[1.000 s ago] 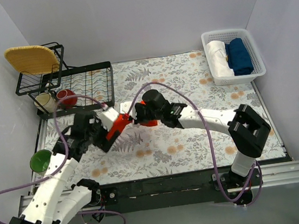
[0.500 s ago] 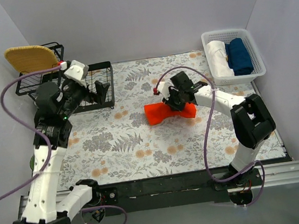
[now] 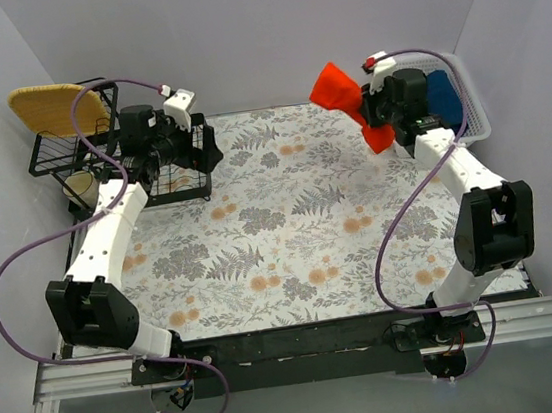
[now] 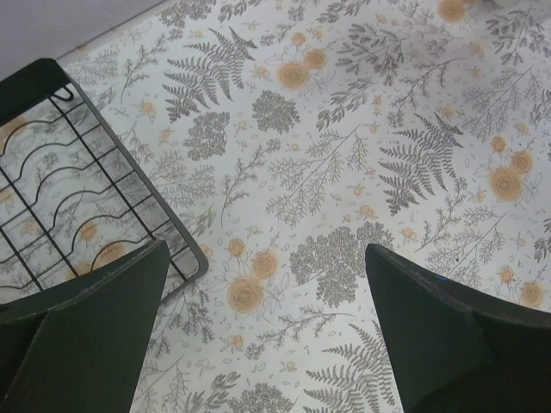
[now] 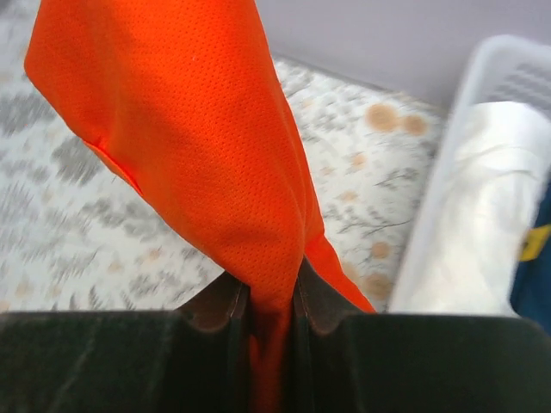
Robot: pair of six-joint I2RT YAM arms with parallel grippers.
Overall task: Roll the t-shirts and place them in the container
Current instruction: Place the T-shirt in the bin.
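Basket: white bundle, dark blue bundle inside.
My right gripper: clamped on t-shirt, held just beside basket.
My left gripper: spread wide, empty.

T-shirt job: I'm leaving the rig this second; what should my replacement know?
Left end effector: open, empty, over the mat by the wire rack.
Right end effector: shut on the orange t-shirt, held bunched in the air beside the white basket.
Done: shirt is off the mat; whether it is neatly rolled is unclear.
Left: probably set it in the basket beside the white bundle and blue bundle.
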